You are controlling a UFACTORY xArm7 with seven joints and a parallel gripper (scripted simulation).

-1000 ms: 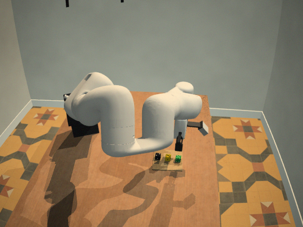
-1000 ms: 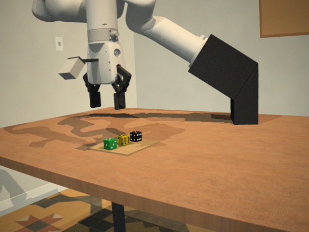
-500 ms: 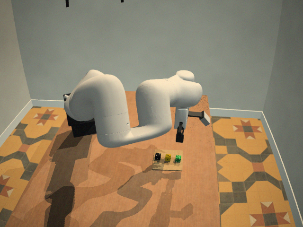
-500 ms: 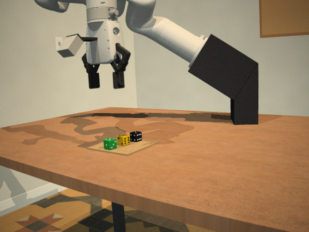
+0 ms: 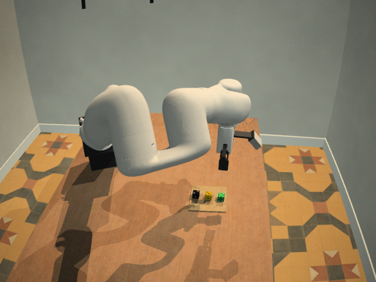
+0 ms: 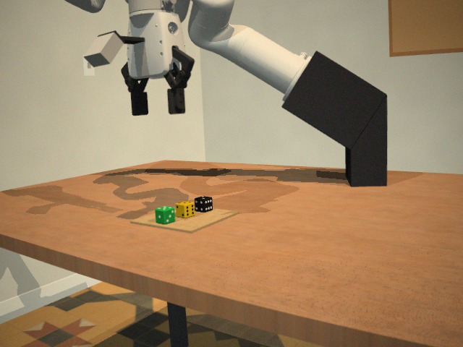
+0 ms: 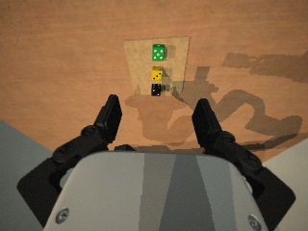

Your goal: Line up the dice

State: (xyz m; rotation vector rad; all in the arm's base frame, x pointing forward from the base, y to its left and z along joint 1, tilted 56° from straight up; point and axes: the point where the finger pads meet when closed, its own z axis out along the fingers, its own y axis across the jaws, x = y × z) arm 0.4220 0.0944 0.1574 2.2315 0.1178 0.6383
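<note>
A tan mat [image 5: 208, 201] lies flat on the wooden table. Three dice sit on it in a row: a black die [image 5: 195, 194] nearest the robot's base, a yellow die [image 5: 208, 195] in the middle, a green die [image 5: 220, 197] farthest. They show in the exterior view as black [image 6: 203, 204], yellow [image 6: 184, 209] and green [image 6: 164, 215], and in the wrist view as black [image 7: 156, 89], yellow [image 7: 157, 74] and green [image 7: 158, 52]. My gripper [image 6: 158, 101] hangs open and empty high above the table, well clear of the dice; it also shows in the top view [image 5: 224, 159] and the wrist view [image 7: 159, 117].
The robot's black base block [image 6: 347, 123] stands at the back of the table. A small grey camera box [image 6: 103, 50] sticks out from the wrist. The table edge runs well beyond the mat's far side [image 5: 264, 194].
</note>
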